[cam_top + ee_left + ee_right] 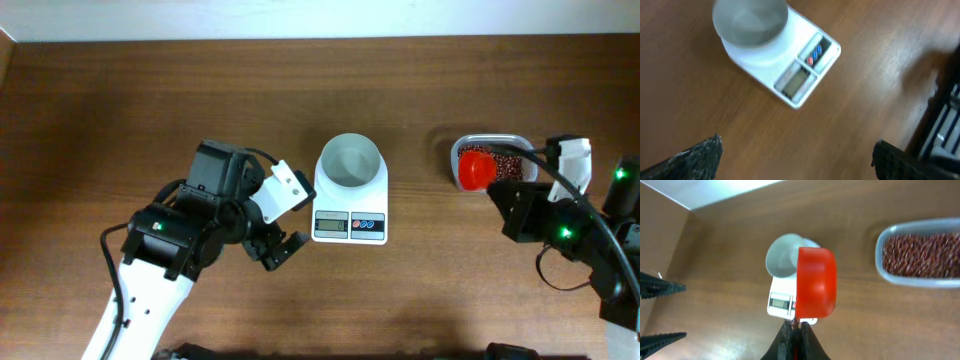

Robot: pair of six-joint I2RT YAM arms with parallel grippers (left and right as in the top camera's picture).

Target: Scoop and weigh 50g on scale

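The white scale (350, 222) stands mid-table with its round white bowl (350, 162) on top; the bowl looks empty. The same scale (795, 75) and bowl (750, 22) show in the left wrist view. My left gripper (288, 222) hovers open just left of the scale, its fingertips (700, 155) wide apart over bare wood. The red-brown beans (512, 164) lie in a clear tub (520, 140) at the right. My right gripper (796, 327) is shut on the handle of an orange-red scoop (815, 282), which hangs over the tub's left end (477, 168). What the scoop holds is hidden.
The right wrist view shows the tub of beans (922, 255) at right, the scale (782, 302) beyond the scoop, and the left arm's fingers (660, 287) at the far left. A pale wall edge (300, 38) runs along the table's back.
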